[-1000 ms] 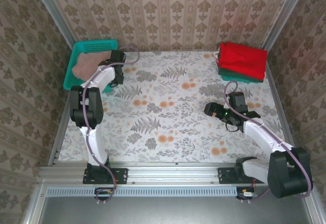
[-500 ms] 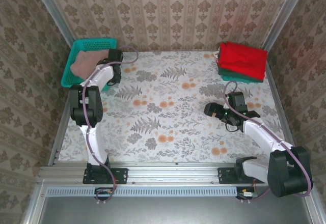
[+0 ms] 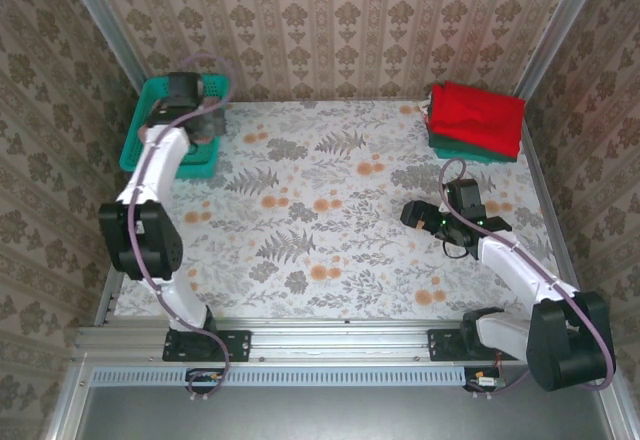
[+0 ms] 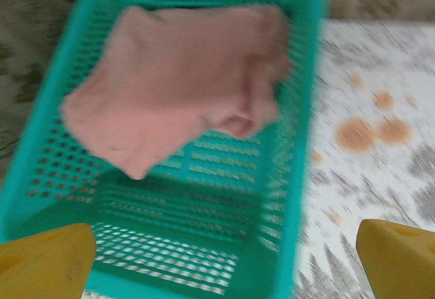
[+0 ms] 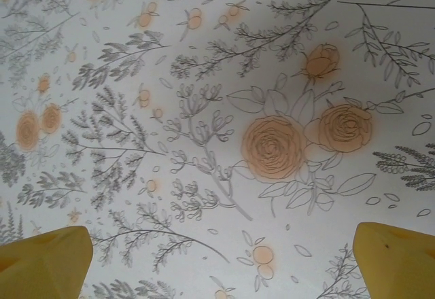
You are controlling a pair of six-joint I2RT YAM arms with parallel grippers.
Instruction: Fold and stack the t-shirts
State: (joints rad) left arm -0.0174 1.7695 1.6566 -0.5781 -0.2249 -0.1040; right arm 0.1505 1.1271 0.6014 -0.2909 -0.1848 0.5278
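Wrist footage from the left arm looks down into the teal mesh basket. The dusty-pink t-shirt lies bunched across the end of it toward the top of that view, and the mesh floor nearer the camera is bare. From overhead, the left arm crosses the basket and covers most of what is inside. The left gripper hangs above the basket, its yellow fingertips spread to opposite corners of the wrist view with nothing between them. That picture is blurred, so no print on the pink cloth can be made out.

The overhead camera takes in the far right corner of the table. There the folded red t-shirt lies on top of the dark green t-shirt — the green one is mostly covered, with just a strip of its near edge peeking out. The right gripper hovers over the bare floral table on the right side, well apart from that stack, its fingers wide apart and empty.
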